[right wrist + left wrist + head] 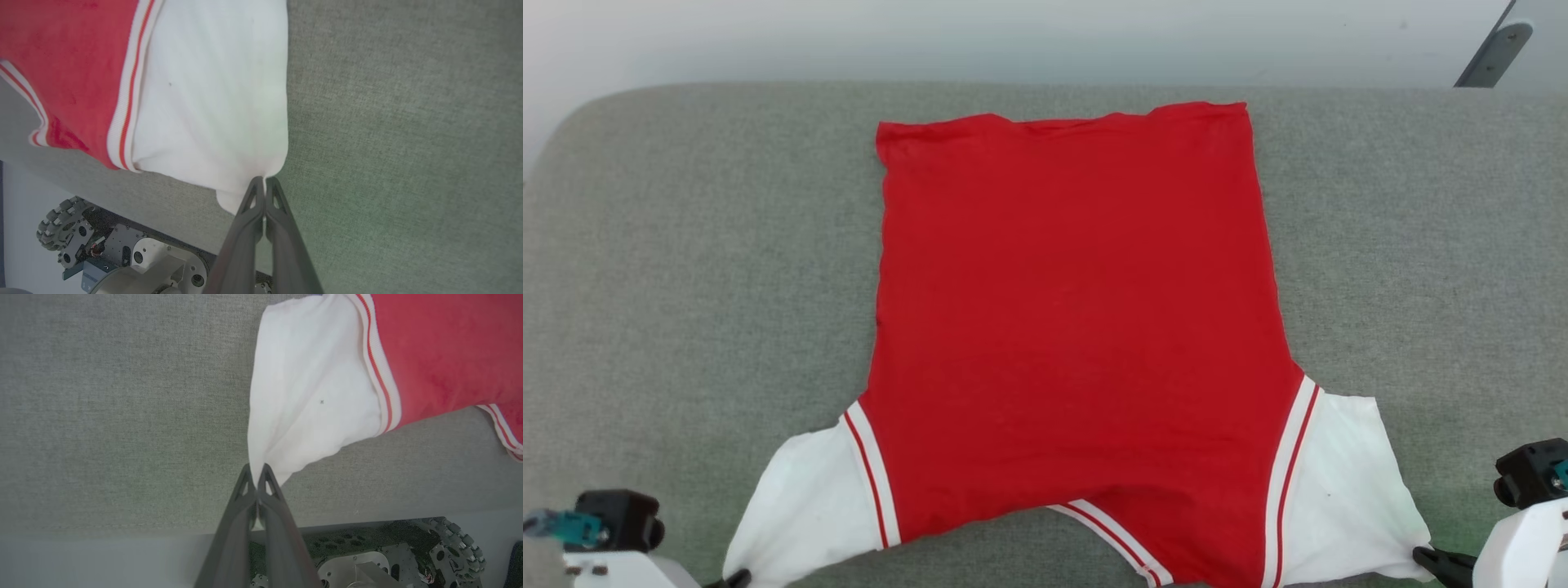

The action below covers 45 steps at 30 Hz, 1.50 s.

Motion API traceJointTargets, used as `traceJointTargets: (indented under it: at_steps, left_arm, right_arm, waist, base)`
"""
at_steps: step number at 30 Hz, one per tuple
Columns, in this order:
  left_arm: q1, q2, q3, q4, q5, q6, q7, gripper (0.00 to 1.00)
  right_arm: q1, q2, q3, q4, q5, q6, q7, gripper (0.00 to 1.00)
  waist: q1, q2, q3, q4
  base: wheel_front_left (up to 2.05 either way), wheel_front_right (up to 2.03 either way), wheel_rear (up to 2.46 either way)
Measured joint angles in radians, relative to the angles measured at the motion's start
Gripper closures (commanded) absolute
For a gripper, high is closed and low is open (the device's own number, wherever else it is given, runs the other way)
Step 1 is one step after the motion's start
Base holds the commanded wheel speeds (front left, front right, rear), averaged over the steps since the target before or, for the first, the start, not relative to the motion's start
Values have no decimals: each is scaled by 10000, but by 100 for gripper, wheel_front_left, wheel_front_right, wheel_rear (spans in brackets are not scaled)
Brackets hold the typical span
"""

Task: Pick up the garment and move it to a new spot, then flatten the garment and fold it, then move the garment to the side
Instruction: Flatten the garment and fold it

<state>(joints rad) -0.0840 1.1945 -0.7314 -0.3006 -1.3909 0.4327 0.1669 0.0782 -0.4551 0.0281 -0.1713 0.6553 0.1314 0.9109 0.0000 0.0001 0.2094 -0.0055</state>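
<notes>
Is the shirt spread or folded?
Spread flat, not folded: the shirt lies open, left hand and right hand pinching its sleeve corners.

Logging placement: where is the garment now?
Head view: the garment lies spread centrally on the grey table, white sleeves nearest the robot, pinched by the left gripper and right gripper.

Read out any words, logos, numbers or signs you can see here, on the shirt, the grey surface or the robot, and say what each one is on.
No text here can be read.
garment: plain red and white with striped trim, no print or number on the side showing.
grey cloth surface: no markings.
robot base: a small blue-grey part bears faint marks, too small to read.
</notes>
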Motion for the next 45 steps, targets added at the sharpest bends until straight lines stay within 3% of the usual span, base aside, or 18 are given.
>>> traceJointTargets:
  at_steps: [8,9,10,13,17,22,27,31,36,45]
  left_arm:
    - [-29,-671,-221,357,240,-322,-245,100]
    - [-96,-767,-265,407,295,-376,-217,100]
    - [-174,-844,-288,468,355,-385,-219,100]
    - [-304,-974,-343,596,479,-481,-219,100]
    - [-349,-1103,-385,654,581,-560,-268,100]
    - [-417,-1225,-420,585,734,-637,-362,100]
    - [-763,-1413,-491,500,1011,-798,-343,100]
    - [-1220,-1636,-560,545,1254,-1091,-180,100]
    - [-1896,-2000,-669,746,1557,-1471,86,100]
    - [-3154,-2949,-1007,1398,2107,-2309,472,100]
  right_arm:
    - [-519,500,337,1513,-988,4,-1118,100]
    - [-614,483,453,1697,-1064,4,-1262,70]
    - [-718,487,514,1893,-1072,6,-1371,29]
    - [-918,391,656,2088,-999,8,-1315,0]
    - [-1119,259,564,1448,-669,10,-811,0]
    - [-1560,196,-251,-274,-552,0,-86,0]
    - [-3303,357,-401,-775,-1317,0,-621,0]
    - [-5141,495,65,359,-1877,0,-1695,0]
    - [-7507,476,646,2736,-2349,0,-2748,0]
    - [-10738,474,631,7164,-2614,0,-2771,0]
  waist:
    - [0,0,207,24]
    - [0,0,214,42]
    - [0,0,219,58]
    - [0,0,221,111]
    - [0,0,208,182]
    - [0,0,228,300]
    - [0,0,441,451]
    - [0,0,724,642]
    - [0,0,1175,965]
    - [0,0,2010,1914]
  base:
    - [0,0,0]
    - [0,0,0]
    - [0,0,0]
    - [0,0,0]
    - [0,0,0]
    - [0,0,0]
    - [0,0,0]
    - [0,0,0]
    - [0,0,0]
    - [0,0,0]
